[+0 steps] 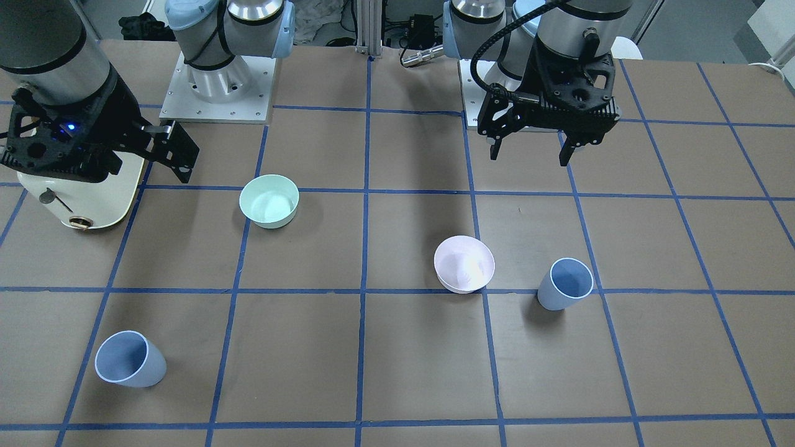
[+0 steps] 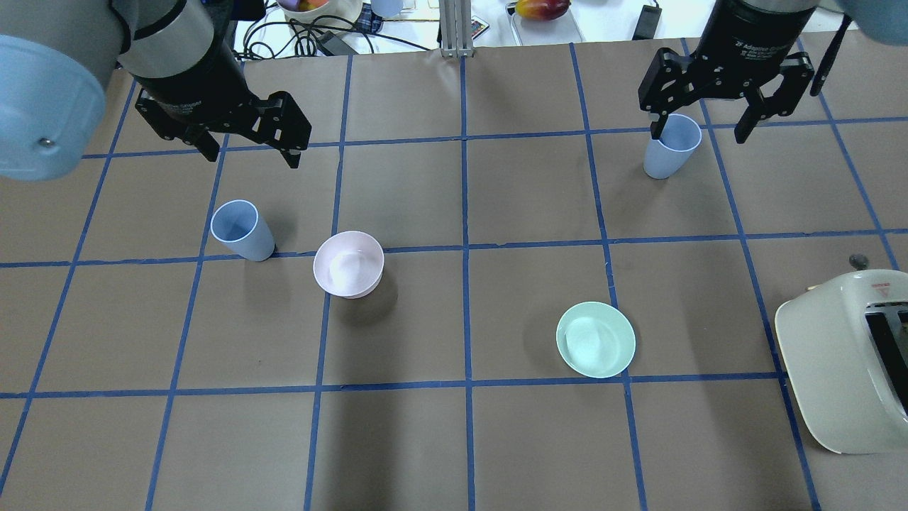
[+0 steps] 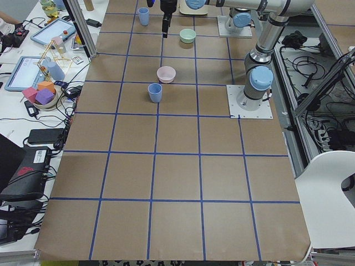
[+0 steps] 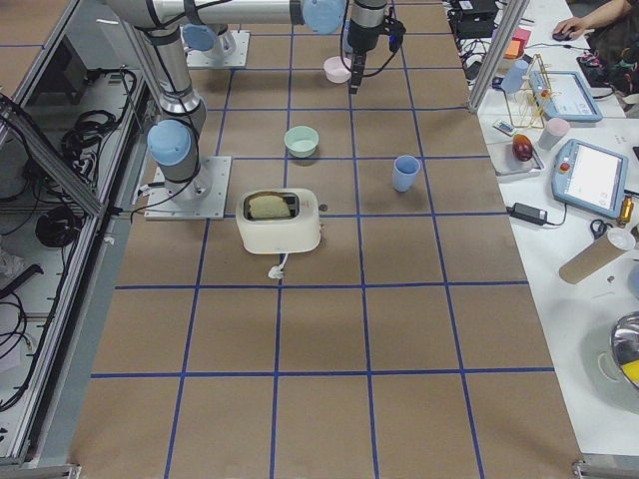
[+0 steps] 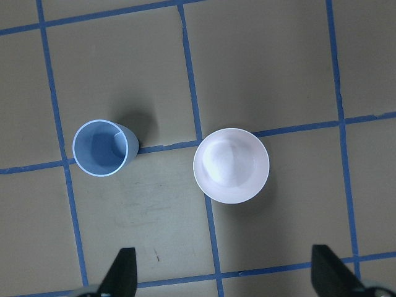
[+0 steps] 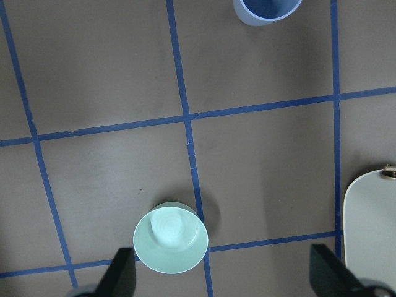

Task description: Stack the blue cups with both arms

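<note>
Two blue cups stand upright on the table. One [image 2: 241,231] is on the left next to the pink bowl, and shows in the front view [image 1: 565,284] and the left wrist view [image 5: 100,147]. The other [image 2: 670,149] is at the far right, and shows in the front view [image 1: 130,359] and at the top edge of the right wrist view [image 6: 267,9]. My left gripper [image 2: 252,155] hangs open and empty above the table, beyond its cup [image 1: 531,155]. My right gripper [image 2: 699,133] hangs open and empty high above the table, over the area by the other cup.
A pale pink bowl [image 2: 348,263] sits right of the left cup. A mint-green bowl [image 2: 595,339] sits mid-right. A cream toaster [image 2: 844,369] stands at the right edge. Blue tape lines grid the brown table. Clutter lies beyond the far edge.
</note>
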Controlling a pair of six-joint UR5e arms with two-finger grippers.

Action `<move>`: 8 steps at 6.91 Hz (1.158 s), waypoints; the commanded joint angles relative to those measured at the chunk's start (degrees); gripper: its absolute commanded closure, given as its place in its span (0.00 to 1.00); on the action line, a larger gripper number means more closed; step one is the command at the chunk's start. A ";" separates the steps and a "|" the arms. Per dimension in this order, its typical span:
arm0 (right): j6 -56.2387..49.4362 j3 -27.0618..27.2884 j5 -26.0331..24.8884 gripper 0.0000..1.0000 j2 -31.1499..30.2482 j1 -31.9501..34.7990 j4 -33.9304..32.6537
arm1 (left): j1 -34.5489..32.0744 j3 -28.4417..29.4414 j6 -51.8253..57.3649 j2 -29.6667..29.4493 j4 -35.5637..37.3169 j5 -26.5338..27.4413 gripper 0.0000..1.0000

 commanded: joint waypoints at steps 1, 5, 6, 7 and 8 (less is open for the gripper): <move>-0.08 -0.12 -0.06 0.00 -0.04 0.09 0.00 | 0.11 0.00 0.00 0.10 -0.07 0.00 0.00; -0.25 0.22 -0.15 0.00 0.05 0.09 0.00 | 0.20 -0.17 0.09 -0.43 -0.16 0.08 0.00; -0.43 0.14 -0.32 0.00 0.05 0.00 -0.09 | 0.37 -0.18 0.26 -0.78 0.10 0.09 0.00; -0.43 0.05 -0.24 0.00 0.05 0.09 -0.09 | 2.20 -0.18 0.96 -1.48 0.54 0.43 0.00; -0.43 0.05 -0.50 0.00 0.05 0.00 0.00 | 5.96 -1.48 2.71 -4.09 3.07 -0.26 0.00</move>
